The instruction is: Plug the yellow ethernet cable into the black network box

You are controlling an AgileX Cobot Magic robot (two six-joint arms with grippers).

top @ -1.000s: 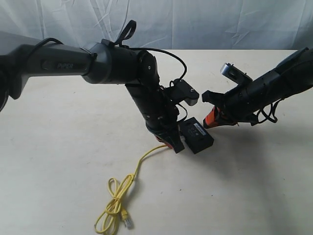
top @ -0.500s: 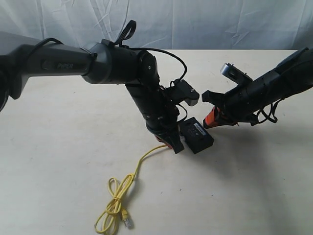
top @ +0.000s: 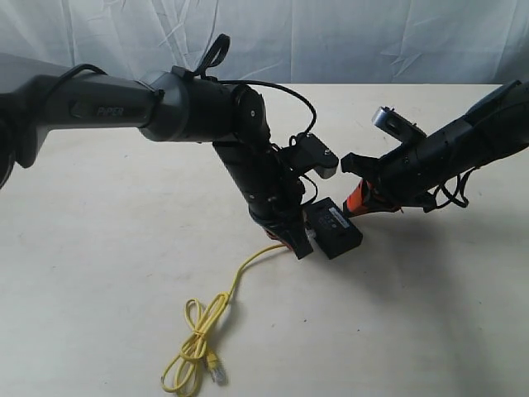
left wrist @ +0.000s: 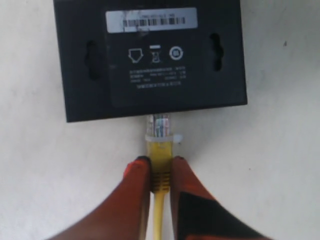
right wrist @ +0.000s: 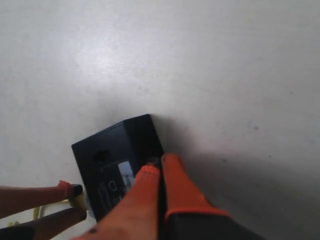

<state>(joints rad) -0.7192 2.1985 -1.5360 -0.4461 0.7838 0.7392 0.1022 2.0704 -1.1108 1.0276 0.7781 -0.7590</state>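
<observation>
black network box (top: 335, 229): lies flat on the tabletop (top: 99, 248), between the two end effectors, near the middle of your exterior view
yellow ethernet cable (top: 207, 327): one end is at the box's near side; the rest trails toward the front of the tabletop and ends in a loose loop, with the free plug (top: 216, 376) lying beside it
left end effector (top: 293, 241): clamped on the cable's yellow boot, just behind the clear plug
right end effector (top: 357, 203): tips against the box's far side, orange fingers drawn together
left wrist view only: you get the box's top face, the clear plug (left wrist: 159, 126) with its tip at the box's side wall, and both red-orange fingers (left wrist: 135, 190) pinching the boot; you cannot tell whether the plug is seated
right wrist view only: you see the right fingers (right wrist: 180, 190) with just a thin dark slit between them, tips touching the box's edge, and the left end effector's tips on the box's opposite side with a bit of yellow between them
exterior view only: the cable's loop, both arms, and the creased white cloth (top: 372, 41) behind the tabletop
label strip (left wrist: 151, 20): pale, with a barcode and a row of characters too blurred for you to read
markings below the strip: three small white symbols and several lines of fine print, unreadable
arm lettering (top: 110, 110): "PIPER" on the left arm's grey link
</observation>
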